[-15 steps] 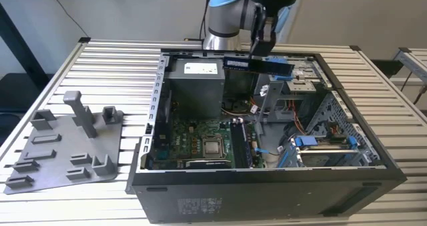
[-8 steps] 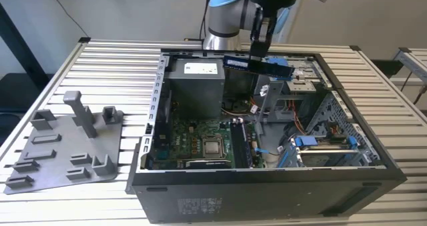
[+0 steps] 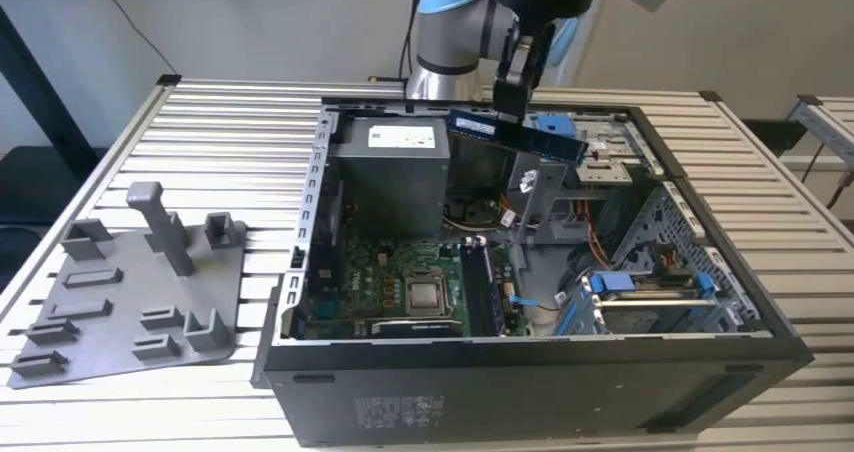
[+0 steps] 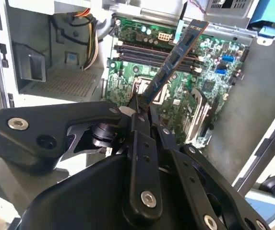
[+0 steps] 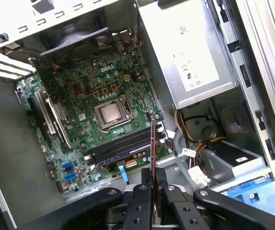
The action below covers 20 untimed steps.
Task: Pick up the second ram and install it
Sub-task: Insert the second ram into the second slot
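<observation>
While the pincer [image 3: 509,107] is clamping the second ram [image 3: 518,135], the stick is hanging tilted above the open computer case [image 3: 534,372], not yet seated, so the work is sitting in its carrying step. Seating it is, I judge, calling for its long edge squared to the memory slots [image 5: 120,146] inside the case. The exterior view is showing its flat face; the first wrist view is presenting it edge-on.

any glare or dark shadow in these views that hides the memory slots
Exterior view: the case interior is shaded, the motherboard dim. First wrist view: even light, memory slots plain, power supply bright. Second wrist view: washed-out glare on the metal frame; the second ram in the gripper crosses the slots.
</observation>
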{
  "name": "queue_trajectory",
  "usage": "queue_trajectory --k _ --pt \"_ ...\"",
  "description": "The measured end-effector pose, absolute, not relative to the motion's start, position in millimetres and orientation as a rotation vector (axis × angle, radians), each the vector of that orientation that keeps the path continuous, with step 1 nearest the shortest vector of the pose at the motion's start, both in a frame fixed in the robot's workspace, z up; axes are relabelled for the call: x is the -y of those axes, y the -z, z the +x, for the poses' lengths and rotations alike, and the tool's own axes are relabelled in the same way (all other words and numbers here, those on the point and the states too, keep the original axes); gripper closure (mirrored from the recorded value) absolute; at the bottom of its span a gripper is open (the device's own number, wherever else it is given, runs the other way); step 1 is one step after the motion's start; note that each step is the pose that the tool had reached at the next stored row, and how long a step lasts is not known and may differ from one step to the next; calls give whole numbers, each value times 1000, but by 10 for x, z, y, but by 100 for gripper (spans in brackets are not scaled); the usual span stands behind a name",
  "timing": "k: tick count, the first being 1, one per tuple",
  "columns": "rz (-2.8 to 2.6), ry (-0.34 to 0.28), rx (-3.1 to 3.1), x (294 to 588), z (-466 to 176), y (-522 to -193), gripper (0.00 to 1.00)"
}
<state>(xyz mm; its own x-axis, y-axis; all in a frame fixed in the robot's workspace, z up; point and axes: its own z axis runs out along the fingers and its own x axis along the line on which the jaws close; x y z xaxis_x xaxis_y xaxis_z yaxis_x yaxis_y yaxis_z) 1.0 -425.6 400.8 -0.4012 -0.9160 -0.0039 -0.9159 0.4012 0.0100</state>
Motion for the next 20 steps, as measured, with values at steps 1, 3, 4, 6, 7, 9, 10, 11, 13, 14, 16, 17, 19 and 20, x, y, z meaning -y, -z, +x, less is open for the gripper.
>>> queue_trajectory --k 1,3,4,6,7,9,10,11,13,14,16,17,19,20 --pt "1695 17 2643 4256 10 -4006 86" --pt "1652 17 2670 4256 10 -4001 86" --pt "1629 17 2684 4256 10 -3998 86" --pt "1585 17 2710 4256 10 -3992 86" --pt "1563 17 2723 4256 10 -3990 86" --pt "1517 17 2749 4256 10 -3984 86" --pt "1494 17 2762 4256 10 -3981 86" --pt "1472 17 2774 4256 10 -3978 86" --pt "1429 17 2797 4256 10 -3972 86" --pt "1405 17 2809 4256 10 -3969 86" --pt "1361 17 2830 4257 10 -3964 86" --pt "1338 17 2842 4256 10 -3961 86" --pt "1296 17 2861 4256 10 -3955 86" --pt "1275 17 2871 4256 10 -3952 86"
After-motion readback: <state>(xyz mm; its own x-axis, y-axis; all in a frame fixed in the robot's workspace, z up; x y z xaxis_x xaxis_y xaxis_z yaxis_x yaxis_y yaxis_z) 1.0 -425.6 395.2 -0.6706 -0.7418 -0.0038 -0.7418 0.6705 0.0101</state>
